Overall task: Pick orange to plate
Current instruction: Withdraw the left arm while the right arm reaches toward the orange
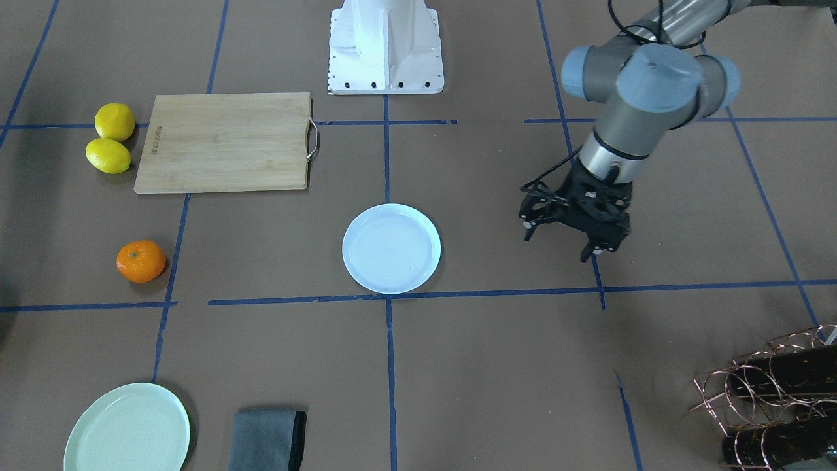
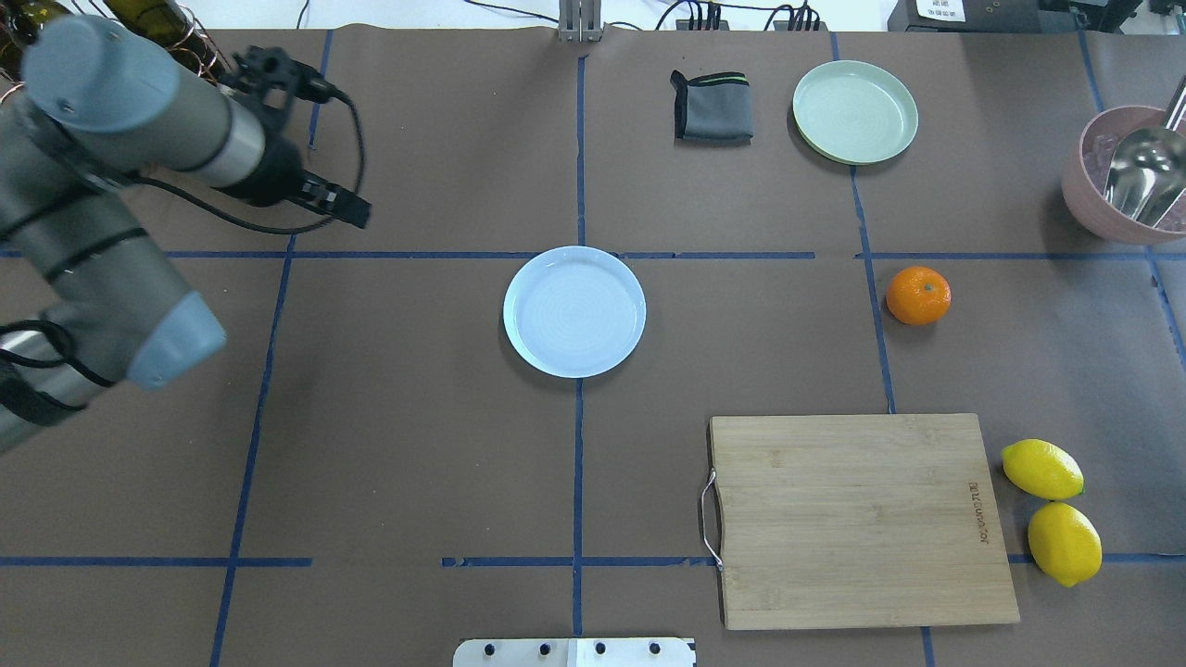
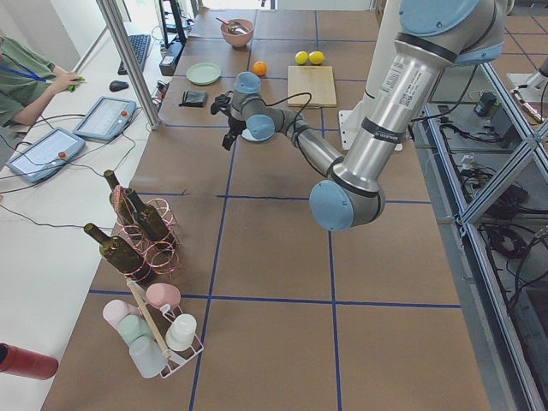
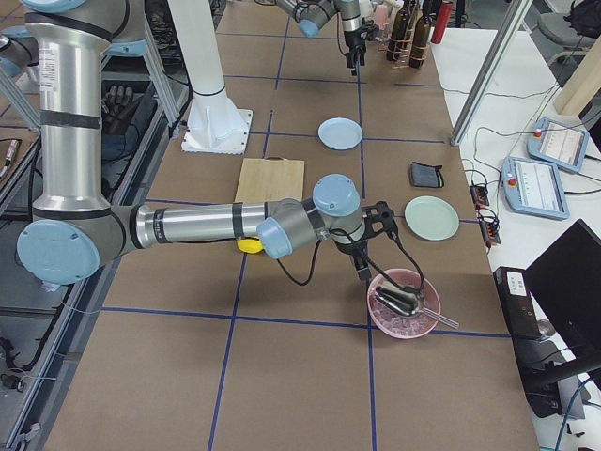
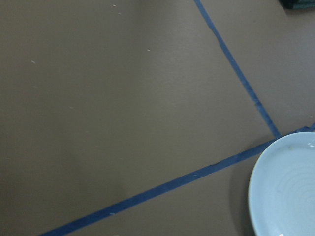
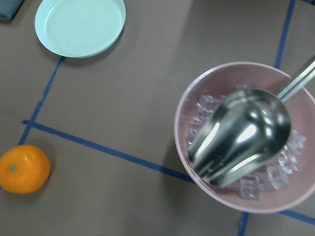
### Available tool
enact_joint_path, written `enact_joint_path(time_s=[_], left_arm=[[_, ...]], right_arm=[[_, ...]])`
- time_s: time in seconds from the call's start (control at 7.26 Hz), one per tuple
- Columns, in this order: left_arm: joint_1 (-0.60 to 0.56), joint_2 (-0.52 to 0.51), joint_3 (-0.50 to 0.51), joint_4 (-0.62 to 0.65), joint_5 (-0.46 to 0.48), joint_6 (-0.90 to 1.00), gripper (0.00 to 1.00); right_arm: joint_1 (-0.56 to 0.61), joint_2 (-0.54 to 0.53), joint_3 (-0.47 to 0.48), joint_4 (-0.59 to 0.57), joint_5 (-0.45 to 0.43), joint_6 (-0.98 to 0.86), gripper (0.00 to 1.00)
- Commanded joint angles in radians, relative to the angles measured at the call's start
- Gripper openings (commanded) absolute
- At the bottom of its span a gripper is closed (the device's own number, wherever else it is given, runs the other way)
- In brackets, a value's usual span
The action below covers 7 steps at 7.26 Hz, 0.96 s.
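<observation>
The orange (image 2: 917,295) lies alone on the brown table, to the right of the plate (image 2: 574,311) in the overhead view; it also shows in the front view (image 1: 140,261) and at the lower left of the right wrist view (image 6: 23,168). The white, bluish plate (image 1: 391,248) is empty at the table's middle. My left gripper (image 1: 569,230) hovers open and empty on the plate's other side, well apart from it. My right gripper (image 4: 374,242) shows only in the right side view, above the table between the orange and a pink bowl; I cannot tell whether it is open or shut.
A pink bowl (image 6: 197,162) of ice with a metal scoop (image 6: 241,135) sits close to the right gripper. A mint-green plate (image 2: 854,111) and grey cloth (image 2: 712,106) lie at the far side. A cutting board (image 2: 857,519) and two lemons (image 2: 1042,469) are near the robot's right. A bottle rack (image 1: 771,392) stands by the left arm.
</observation>
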Motion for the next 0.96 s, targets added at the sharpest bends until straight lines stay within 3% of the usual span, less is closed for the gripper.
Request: enact_joint_path(time_s=[0.0, 0.14, 0.55, 0.83], left_arm=[[-0.253, 0.192, -0.023, 0.032, -0.327, 0.061, 1.0], [-0.322, 0.279, -0.024, 0.04, -0.389, 0.123, 1.0], [-0.531, 0.444, 0.076, 0.044, -0.371, 0.682, 1.0], [-0.584, 0.473, 0.095, 0.129, -0.278, 0.783, 1.0]], right_arm=[[-0.179, 0.117, -0.005, -0.009, -0.099, 0.079, 1.0], [-0.206, 0.17, 0.005, -0.069, -0.098, 0.087, 1.0], [-0.313, 0.354, 0.054, -0.323, -0.104, 0.129, 1.0], [-0.349, 0.381, 0.057, -0.332, -0.12, 0.177, 1.0]])
